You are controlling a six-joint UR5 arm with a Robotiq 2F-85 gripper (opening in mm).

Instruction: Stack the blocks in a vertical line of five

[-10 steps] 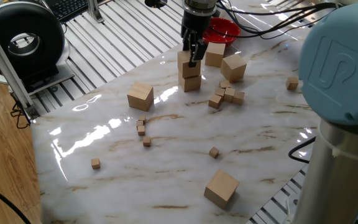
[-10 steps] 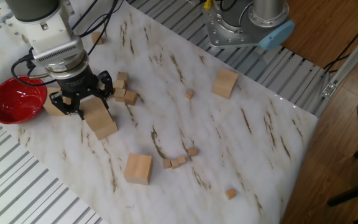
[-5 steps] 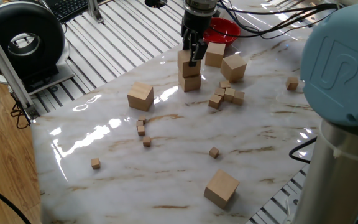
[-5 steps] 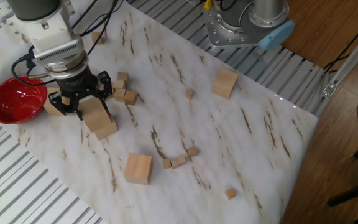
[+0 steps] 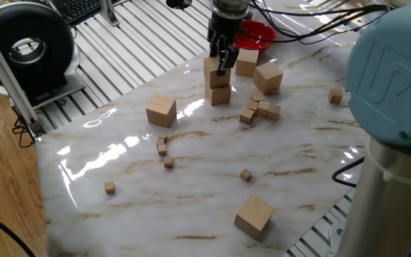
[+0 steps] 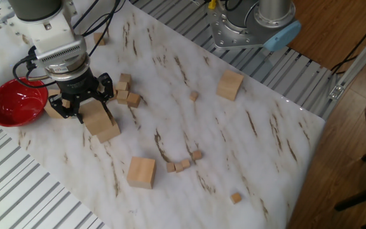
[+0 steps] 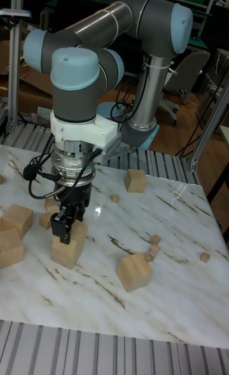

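My end effector (image 5: 220,60) pinches the top block (image 5: 215,70), which sits on a second block (image 5: 219,93) on the tabletop (image 5: 191,164), near the red bowl (image 6: 11,102).

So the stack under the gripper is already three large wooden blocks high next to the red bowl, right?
Not three. The stack under the gripper is two large plain light-tan wooden cubes high, as the one fixed view shows: one on the marble table and one on top between the jaws. It does stand near the red bowl.
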